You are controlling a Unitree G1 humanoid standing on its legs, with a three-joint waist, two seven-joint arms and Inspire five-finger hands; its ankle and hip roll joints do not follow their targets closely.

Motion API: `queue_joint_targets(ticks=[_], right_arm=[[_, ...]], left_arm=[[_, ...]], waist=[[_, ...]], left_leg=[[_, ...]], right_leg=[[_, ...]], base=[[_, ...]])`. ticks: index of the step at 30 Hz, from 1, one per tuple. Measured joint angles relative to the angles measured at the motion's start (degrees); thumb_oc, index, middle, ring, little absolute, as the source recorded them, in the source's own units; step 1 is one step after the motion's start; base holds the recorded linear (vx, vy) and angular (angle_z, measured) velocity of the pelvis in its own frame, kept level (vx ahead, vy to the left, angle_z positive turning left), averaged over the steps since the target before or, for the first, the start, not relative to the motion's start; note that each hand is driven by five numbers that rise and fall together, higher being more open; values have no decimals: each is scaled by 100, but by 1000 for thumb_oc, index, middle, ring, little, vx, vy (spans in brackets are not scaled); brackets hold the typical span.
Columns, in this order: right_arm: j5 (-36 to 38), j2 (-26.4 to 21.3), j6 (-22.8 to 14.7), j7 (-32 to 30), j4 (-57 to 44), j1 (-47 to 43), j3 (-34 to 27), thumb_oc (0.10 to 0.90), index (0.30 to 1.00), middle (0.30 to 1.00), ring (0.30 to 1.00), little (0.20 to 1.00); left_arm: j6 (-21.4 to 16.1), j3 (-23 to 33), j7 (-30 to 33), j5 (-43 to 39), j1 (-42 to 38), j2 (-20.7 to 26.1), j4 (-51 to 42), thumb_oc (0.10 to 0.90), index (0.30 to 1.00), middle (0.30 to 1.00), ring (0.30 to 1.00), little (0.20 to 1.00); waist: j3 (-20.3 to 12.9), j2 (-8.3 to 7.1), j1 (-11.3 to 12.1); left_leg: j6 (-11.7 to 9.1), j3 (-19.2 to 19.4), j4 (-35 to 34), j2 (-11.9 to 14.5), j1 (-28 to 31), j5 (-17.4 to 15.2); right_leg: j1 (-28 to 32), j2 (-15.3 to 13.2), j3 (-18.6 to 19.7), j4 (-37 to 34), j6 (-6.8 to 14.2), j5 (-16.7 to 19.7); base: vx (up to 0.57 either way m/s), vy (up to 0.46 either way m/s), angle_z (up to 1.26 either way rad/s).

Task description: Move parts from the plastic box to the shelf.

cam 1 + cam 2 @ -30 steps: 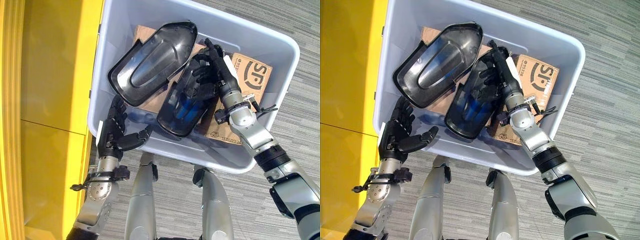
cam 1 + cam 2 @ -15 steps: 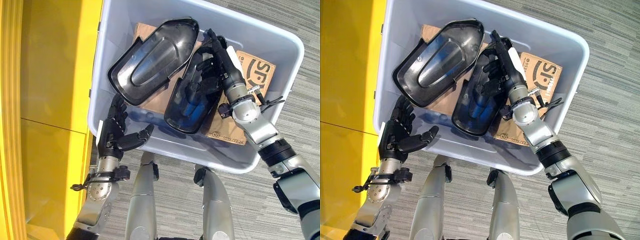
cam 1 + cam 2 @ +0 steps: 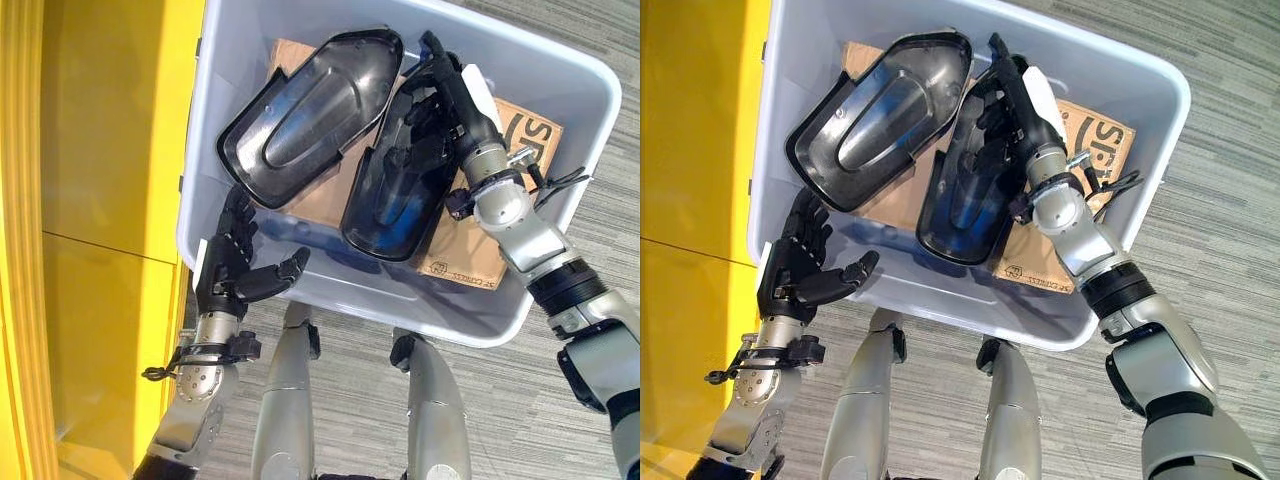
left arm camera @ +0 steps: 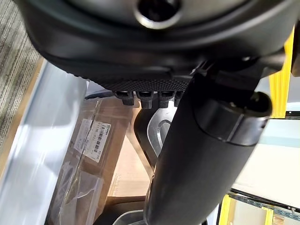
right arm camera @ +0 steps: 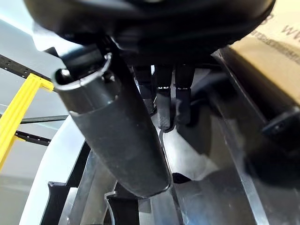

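At the near wall of the plastic box [image 3: 300, 285], my left hand [image 3: 232, 270] hangs just inside the rim with fingers spread and thumb out, holding nothing. It is held up over the near-left corner of the tub, beside the yellow shelf [image 3: 110, 150] running along my left.

Farther in, my right hand [image 3: 440, 110] reaches down into the box and grips the nearer black moulded part [image 3: 400, 195], a glossy shell-shaped cover. From the head cameras the fingers curl over its upper rim into the hollow side while the black thumb lies over that hollow side; the right wrist view shows fingertips [image 5: 166, 110] pressed against the inner surface, so I read it as pinching the rim. The part stands tilted on its lower end, leaning against a second, larger black cover [image 3: 310, 110] lying hollow-up toward the far left of the box. Both rest on cardboard sheets [image 3: 520, 150] lining the bottom.

I judge the step in hand is lifting this cover clear. To do it well I'd raise it straight up first so its edge does not drag the neighbouring cover, keep the pinch firm on that slick rim, and bring the left hand under the lower end before swinging toward the shelf.
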Motion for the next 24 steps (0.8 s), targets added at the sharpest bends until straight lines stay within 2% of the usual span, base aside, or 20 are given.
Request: queue_joint_targets(ticks=[8,11,16,17,21,24], right_arm=[[-138,-54,-1,-53,-33,-5,20,900,1000,1000,1000,1000],[-276,-276,20,-84,-348,68,-3,900,1000,1000,1000,1000],[-789,-637,45,-91,-1304,584,-429,900,1000,1000,1000,1000],[-1017,-705,16,-92,-1921,866,-652,900,1000,1000,1000,1000],[-1345,-706,-159,-85,-2972,1421,-1114,900,1000,1000,1000,1000],[-1395,-659,-274,-79,-3273,1634,-1315,900,1000,1000,1000,1000]], left_arm=[[-4,-13,0,-2,-19,1,-1,900,1000,1000,1000,1000],[-6,-9,0,4,-23,2,-53,900,1000,1000,1000,1000],[4,0,0,15,-53,-1,-115,900,1000,1000,1000,1000],[52,8,-3,19,-138,0,-71,900,1000,1000,1000,1000],[200,39,-10,31,-203,-11,-48,900,1000,1000,1000,1000],[274,41,-9,59,-221,-19,-50,900,1000,1000,1000,1000]], waist=[[1,10,-17],[4,28,-34],[23,67,-120],[23,67,-143],[23,66,-188],[22,65,-266]], left_leg=[[-1,-28,-12,-16,-27,17],[1,-81,-13,-56,-103,38],[14,-115,-15,-93,-158,50],[19,-124,-16,-95,-168,53],[26,-163,-9,-105,-167,58],[45,-168,-9,-115,-158,71]], right_leg=[[-15,2,2,8,4,-3],[-79,-5,-5,23,7,-6],[-98,-10,-42,28,14,-11],[-100,-16,-50,28,15,-11],[-92,-23,-50,64,24,-23],[-90,-40,-47,93,26,-28]], base=[[-1,-4,1],[-1,-20,5],[5,-28,6],[0,0,0],[2,-19,4],[4,-15,3]])
